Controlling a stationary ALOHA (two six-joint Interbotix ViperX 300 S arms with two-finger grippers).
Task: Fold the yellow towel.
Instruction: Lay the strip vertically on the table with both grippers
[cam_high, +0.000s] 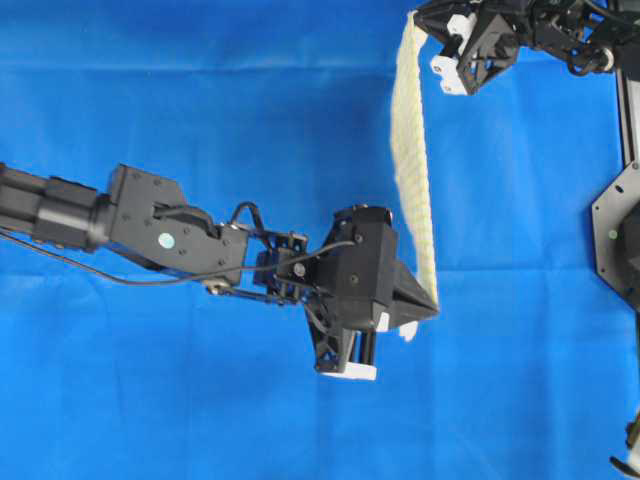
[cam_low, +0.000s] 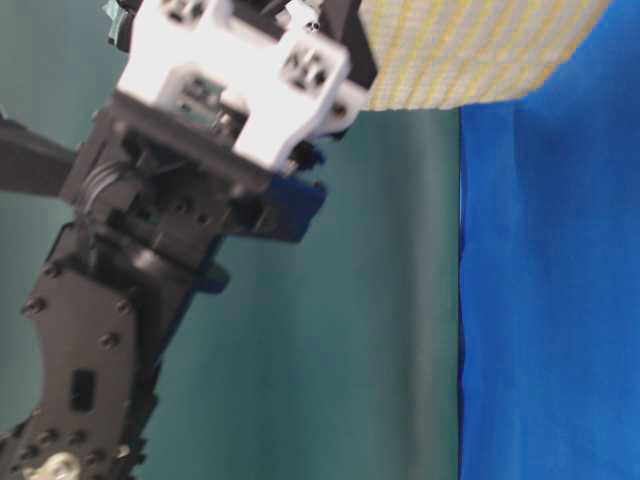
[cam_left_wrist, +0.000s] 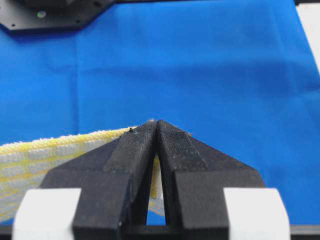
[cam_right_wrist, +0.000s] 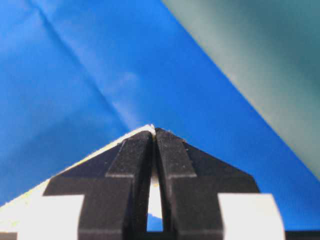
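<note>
I see the left claw (cam_high: 432, 308) clamped on one corner of the yellow towel (cam_high: 411, 160), the right claw (cam_high: 420, 22) clamped on another. The towel hangs stretched between them above the blue sheet (cam_high: 200, 120) on the surface.

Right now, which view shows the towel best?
The overhead view: the towel stretches as a band between the left pincer and right pincer. Table-level catches only its lower edge; the left wrist shows one pinched end; the right wrist shows just a sliver.
</note>
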